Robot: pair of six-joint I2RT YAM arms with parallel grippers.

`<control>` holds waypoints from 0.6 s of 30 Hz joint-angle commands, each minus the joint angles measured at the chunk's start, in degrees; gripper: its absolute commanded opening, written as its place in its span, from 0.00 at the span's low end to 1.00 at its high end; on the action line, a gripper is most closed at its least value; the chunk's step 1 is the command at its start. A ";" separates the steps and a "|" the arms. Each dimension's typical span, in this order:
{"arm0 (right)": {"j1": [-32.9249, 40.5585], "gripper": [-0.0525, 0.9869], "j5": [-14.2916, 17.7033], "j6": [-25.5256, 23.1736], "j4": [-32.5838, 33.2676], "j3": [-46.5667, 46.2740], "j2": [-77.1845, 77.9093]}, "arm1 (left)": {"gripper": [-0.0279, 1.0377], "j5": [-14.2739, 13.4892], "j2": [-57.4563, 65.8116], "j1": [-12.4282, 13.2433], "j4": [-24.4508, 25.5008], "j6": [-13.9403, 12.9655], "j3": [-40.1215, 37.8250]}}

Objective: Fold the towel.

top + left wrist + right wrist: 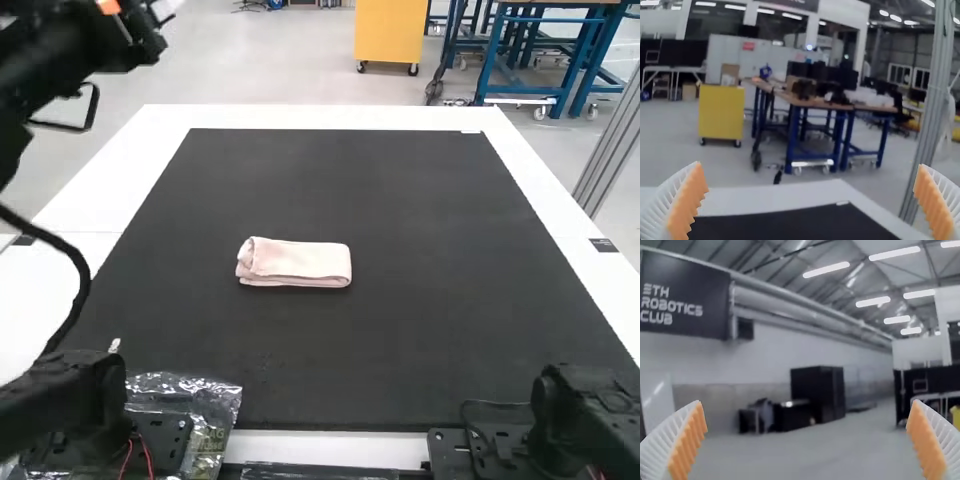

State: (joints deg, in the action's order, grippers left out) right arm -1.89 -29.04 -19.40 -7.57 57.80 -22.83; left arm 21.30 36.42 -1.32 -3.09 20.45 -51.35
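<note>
pink folded towel [300,264] on blk mat [450,220] nr bag [162,384] w/ print [208,440]

Is running open over the black mat [430,210] around the folded towel [300,263]; is meeting that low bundle midway, the raised left arm [75,45] at left, crinkled plastic [212,402] near left.

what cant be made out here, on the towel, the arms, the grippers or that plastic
- towel, high view: its underside and inner layers, hidden by its own top layer
- left arm, high view: part cut off by the left edge
- clear plastic, high view: its lower end, cut off by the bottom edge
- left gripper, left wrist view, and right gripper, right wrist view: finger bases, cut off by the bottom edges
</note>
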 commanded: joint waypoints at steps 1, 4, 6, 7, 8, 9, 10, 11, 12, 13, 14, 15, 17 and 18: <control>-0.92 0.93 2.49 0.68 0.72 -1.64 5.78 | 0.94 -4.16 -7.60 0.71 -0.16 0.47 2.66; -0.92 0.93 5.31 0.68 1.95 -2.17 10.70 | 0.94 -6.36 -14.72 0.62 0.28 0.47 5.03; -0.92 0.93 7.15 0.77 3.09 -2.25 13.43 | 0.94 -7.15 -19.20 0.71 0.54 0.38 6.35; -0.92 0.93 7.77 0.85 3.53 -2.25 14.74 | 0.94 -7.76 -21.40 0.71 0.37 0.38 6.97; -0.92 0.93 8.91 1.29 3.88 -2.34 16.06 | 0.94 -7.94 -23.42 0.62 0.37 0.38 7.50; -0.92 0.93 9.53 1.64 3.79 -2.34 17.20 | 0.94 -8.29 -25.17 0.53 0.54 0.38 8.20; -0.92 0.93 10.67 2.00 3.88 -2.17 18.17 | 0.94 -9.61 -26.93 0.44 0.81 0.38 9.08; -1.01 0.93 11.81 2.70 4.41 -2.17 19.14 | 0.94 -9.96 -28.78 0.44 0.98 0.38 10.13; -1.19 0.93 12.95 3.84 5.11 -2.43 20.28 | 0.94 -10.84 -30.71 0.53 1.42 0.38 11.27; -1.36 0.93 14.45 5.25 6.34 -2.61 21.69 | 0.94 -12.07 -32.65 0.53 2.04 0.21 12.42; -1.27 0.93 15.59 6.65 7.57 -2.96 22.83 | 0.94 -12.51 -34.49 0.71 2.39 0.03 13.38; -1.01 0.93 19.02 10.08 10.65 -2.52 23.01 | 0.94 -12.69 -35.99 0.80 2.48 -0.14 14.18; -0.57 0.93 24.12 12.28 18.38 -0.76 22.65 | 0.94 -13.21 -36.42 0.88 2.74 -1.20 14.61; -0.13 0.93 25.70 13.07 22.87 -0.32 22.65 | 0.94 -13.83 -36.42 0.97 2.30 -1.64 14.18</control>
State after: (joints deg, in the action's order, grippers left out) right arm -2.37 -12.14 -11.79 10.41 56.90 -0.38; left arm 10.35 0.16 -0.97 -0.30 20.16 -36.84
